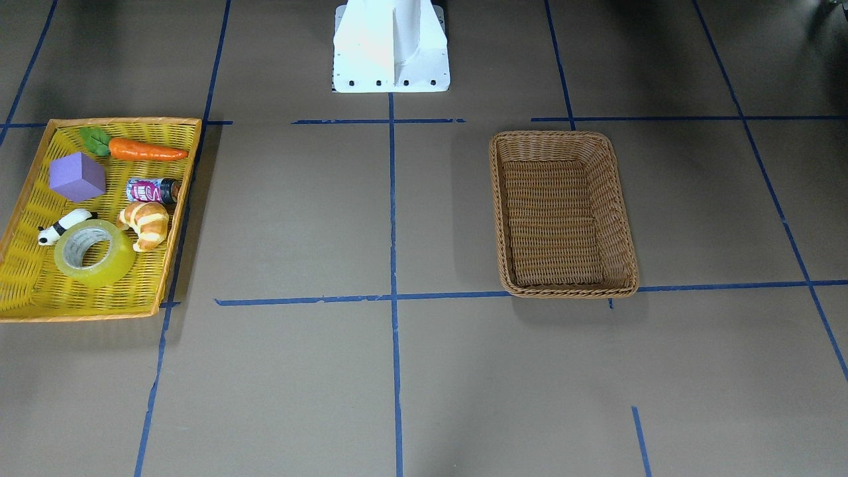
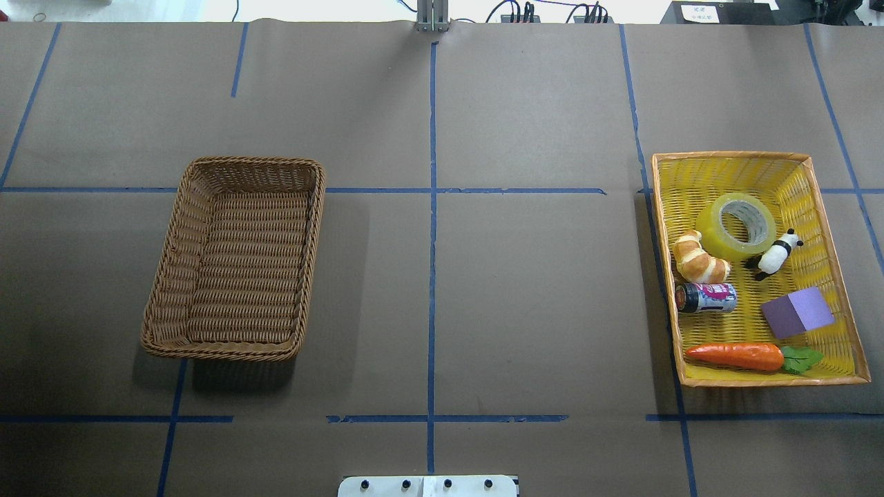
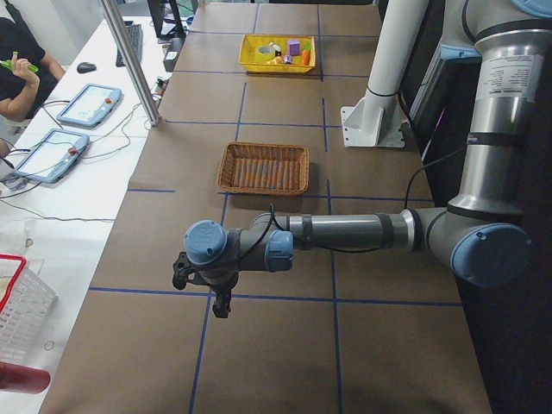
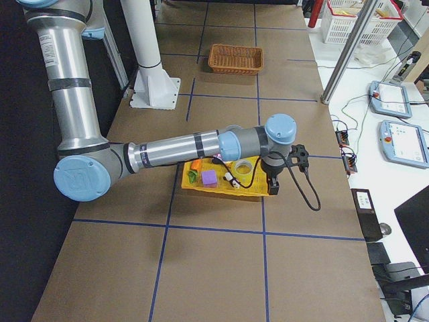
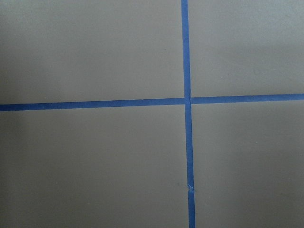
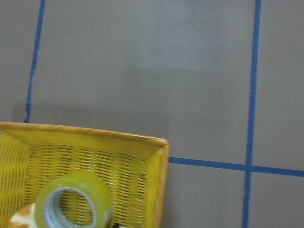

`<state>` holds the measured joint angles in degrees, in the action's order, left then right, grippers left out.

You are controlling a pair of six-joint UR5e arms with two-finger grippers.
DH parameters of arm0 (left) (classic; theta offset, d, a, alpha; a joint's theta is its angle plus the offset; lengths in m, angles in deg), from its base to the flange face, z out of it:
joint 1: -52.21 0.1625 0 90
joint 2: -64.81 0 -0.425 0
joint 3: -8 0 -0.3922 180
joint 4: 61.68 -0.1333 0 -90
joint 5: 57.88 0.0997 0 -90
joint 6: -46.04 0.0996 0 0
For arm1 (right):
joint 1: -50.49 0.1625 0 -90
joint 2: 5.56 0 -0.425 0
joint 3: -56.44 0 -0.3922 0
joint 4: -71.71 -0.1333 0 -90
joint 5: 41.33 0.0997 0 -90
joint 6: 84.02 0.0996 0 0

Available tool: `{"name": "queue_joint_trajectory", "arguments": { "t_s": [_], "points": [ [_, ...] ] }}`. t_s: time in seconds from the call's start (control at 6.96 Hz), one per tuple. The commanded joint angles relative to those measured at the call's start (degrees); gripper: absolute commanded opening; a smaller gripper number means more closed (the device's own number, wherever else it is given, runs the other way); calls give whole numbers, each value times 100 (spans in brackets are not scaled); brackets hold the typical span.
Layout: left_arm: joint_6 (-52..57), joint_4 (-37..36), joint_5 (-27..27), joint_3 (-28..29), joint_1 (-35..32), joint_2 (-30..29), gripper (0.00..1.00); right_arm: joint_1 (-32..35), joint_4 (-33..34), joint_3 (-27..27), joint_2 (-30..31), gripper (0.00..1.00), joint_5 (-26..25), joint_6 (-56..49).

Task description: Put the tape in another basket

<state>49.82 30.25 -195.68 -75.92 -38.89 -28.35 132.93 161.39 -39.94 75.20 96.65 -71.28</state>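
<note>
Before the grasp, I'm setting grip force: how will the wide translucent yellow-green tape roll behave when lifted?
Probably stiff: the yellow-green tape roll shows thick wound layers on a grey-white core. Lying hole-up, it likely won't roll unless tipped. Its glossy side may slip.
</note>
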Motion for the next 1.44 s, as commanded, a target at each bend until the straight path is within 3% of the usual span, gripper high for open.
{"name": "queue_joint_trajectory", "arguments": {
  "t_s": [0.0,0.29,0.58,0.86,1.01,1.29],
  "points": [
    [1,1,0,-2,4,-1,100,-910,-90,-433,-34,100,-270,1113],
    [-17,1,0,-2,4,-19,100,-1300,-739,-286,63,100,-658,1143],
    [-17,1,0,-2,4,-27,100,-1598,-785,-171,107,100,-833,1117],
    [-17,1,0,-2,4,-19,100,-1862,-1667,493,107,100,-984,1082],
    [-17,1,0,-2,4,-19,100,-1889,-1873,576,90,100,-984,1116],
    [-17,1,0,-2,4,-27,100,-1986,-1866,594,116,100,-1010,1108]
  ]
}}
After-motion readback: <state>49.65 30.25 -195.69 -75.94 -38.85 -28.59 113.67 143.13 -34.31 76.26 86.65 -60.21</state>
